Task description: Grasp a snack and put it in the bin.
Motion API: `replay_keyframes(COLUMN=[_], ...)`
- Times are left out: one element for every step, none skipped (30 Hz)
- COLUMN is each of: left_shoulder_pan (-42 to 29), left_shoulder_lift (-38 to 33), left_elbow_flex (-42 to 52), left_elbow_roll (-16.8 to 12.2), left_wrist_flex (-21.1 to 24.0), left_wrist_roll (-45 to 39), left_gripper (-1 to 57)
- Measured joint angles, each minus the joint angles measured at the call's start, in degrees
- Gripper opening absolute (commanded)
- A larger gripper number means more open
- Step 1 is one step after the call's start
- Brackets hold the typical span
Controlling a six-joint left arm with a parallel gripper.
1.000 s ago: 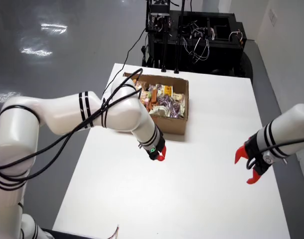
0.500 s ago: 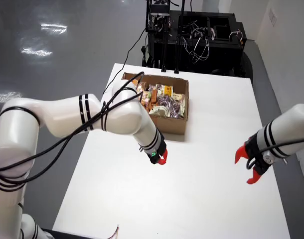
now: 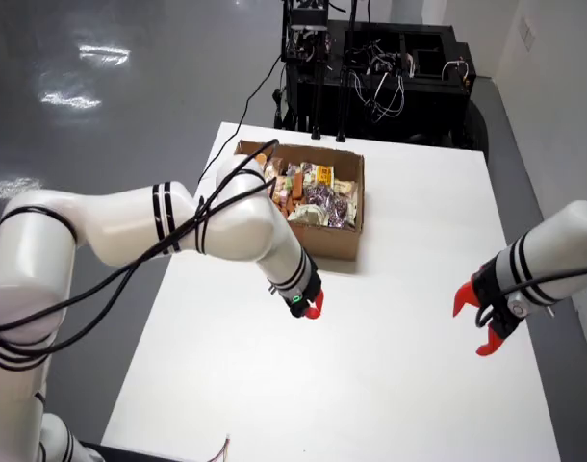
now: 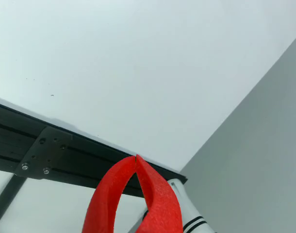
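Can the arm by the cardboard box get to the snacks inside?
Probably yes. The box is open on top, the snacks lie uncovered, and the gripper hangs just in front of it with nothing between. It looks shut, so it must open first.

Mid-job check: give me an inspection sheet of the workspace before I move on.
Surface: white table.
Job's things: cardboard box full of snacks; no snack seen outside it.
Clutter: small wires at the table's near edge.
Grippers: gripper on the overhead view's left arm, beside the box, fingertips together, holding nothing; second gripper at right, open.
Cables: black cables along the left arm.
Surroundings: black equipment rack, grey floor.
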Motion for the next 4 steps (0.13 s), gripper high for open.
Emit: replay_keyframes(left_shoulder_pan=[0.1,0.1,0.2,0.2], left_shoulder_lift=[0.0,0.0,0.0,0.0], left_elbow_flex=[0.0,0.0,0.0,0.0], left_elbow_roll=[0.0,0.0,0.0,0.0], left_wrist_flex=[0.0,0.0,0.0,0.0], left_wrist_roll=[0.0,0.0,0.0,0.0], left_gripper=[-0.2,-0.2,-0.2,-0.2])
